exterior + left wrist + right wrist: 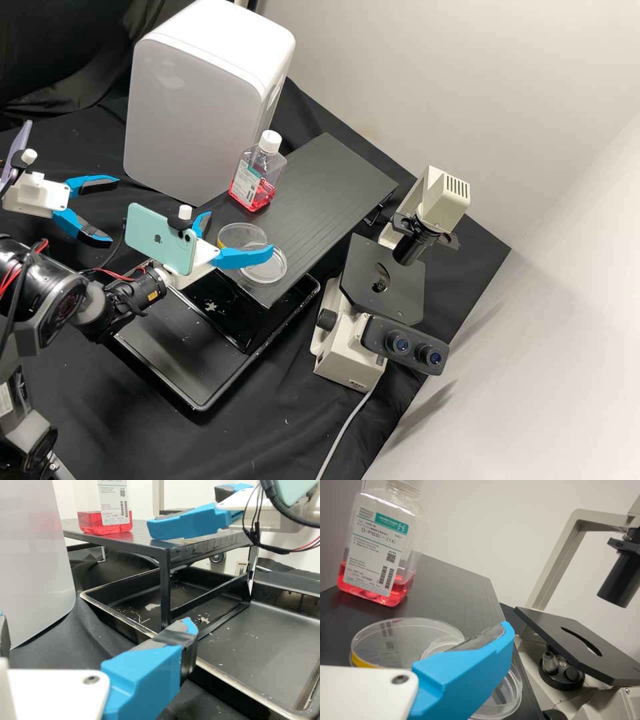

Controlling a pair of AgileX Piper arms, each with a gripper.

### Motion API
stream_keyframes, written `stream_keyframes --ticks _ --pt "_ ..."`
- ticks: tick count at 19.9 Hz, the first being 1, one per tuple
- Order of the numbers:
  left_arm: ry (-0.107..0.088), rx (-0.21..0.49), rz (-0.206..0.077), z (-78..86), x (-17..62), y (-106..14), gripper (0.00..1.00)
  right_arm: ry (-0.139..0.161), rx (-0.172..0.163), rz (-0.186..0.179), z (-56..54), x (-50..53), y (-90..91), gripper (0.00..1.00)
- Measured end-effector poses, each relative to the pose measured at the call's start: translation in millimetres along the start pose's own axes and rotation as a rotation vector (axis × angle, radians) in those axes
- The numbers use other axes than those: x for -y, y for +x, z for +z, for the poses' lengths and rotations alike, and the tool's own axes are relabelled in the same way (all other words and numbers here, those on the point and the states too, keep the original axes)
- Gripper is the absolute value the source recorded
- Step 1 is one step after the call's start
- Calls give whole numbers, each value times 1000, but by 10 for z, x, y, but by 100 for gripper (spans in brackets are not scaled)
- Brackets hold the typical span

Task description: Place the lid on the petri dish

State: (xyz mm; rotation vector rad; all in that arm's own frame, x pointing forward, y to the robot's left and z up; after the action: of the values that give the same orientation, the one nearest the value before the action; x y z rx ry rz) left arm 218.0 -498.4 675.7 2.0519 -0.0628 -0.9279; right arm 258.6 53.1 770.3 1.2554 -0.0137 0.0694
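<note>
Between the blue fingers of the right claw (239, 235) sat the clear round lid (395, 641). It was held across its width, with the fingers spread nearly as wide as the lid and the near finger's grey pad (481, 640) against its rim. Being round, the lid had no long axis to speak of; its flat face lay close to level, and whether its open side faced up or down could not be told. A yellow mark showed on its wall at one side. It sat a little higher than the petri dish (265, 271) and overlapped it only in part, offset toward the white box, so it was not yet seated. The dish rested flat on a ribbed black shelf (327, 187), near the corner closest to the arms. Farther back on that shelf stood an upright bottle (255, 175) with a white cap and red liquid in its base. A mint-green phone (160, 237) was fixed on the right wrist. The shelf's legs stood in a shallow black tray (200, 373) on the black-draped counter (280, 427). A tall white box (200, 93) stood behind the shelf, and a microscope (393, 293) stood beside the shelf on the far side from the arms. Well apart from the dish, the left claw (112, 208) hung over the counter to the left of the white box in the high view, fingers wide apart and holding nothing.
</note>
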Motion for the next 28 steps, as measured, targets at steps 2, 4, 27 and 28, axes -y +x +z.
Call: stream_keyframes --ticks 2,4,27,28 --pt "0 2 -1 6 1 1 100 20 19 -6 51 31 16 100" --pt "0 2 -1 6 1 1 100 36 27 -7 71 37 26 100" --pt "5 10 -3 27 8 6 100 139 19 -14 164 52 82 0" --pt "6 10 -3 27 8 6 100 139 19 -14 164 52 82 0"
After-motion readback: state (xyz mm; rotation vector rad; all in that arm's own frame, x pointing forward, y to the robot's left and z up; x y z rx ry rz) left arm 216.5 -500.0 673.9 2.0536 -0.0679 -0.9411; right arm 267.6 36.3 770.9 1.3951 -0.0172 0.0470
